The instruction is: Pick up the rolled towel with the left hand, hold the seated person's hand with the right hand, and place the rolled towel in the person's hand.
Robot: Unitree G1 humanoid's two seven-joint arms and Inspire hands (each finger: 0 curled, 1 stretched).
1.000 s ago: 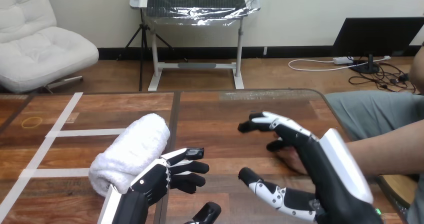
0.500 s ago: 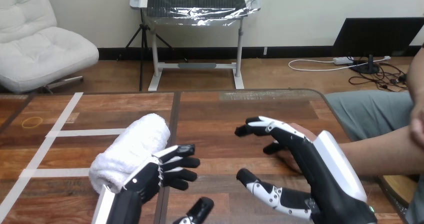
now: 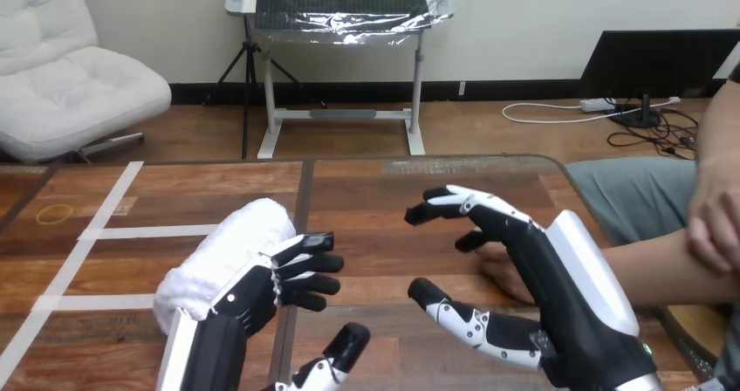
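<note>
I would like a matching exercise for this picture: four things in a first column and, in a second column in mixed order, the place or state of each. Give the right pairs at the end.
Column one:
1. rolled towel
2. left hand
3. right hand
4. person's hand on the table

Column two:
A. open, above the person's hand
B. white, lying on the table's left half
C. partly hidden below black-and-white fingers
D. open, at the towel's right side, holding nothing

Pairs: 1-B; 2-D; 3-A; 4-C
</note>
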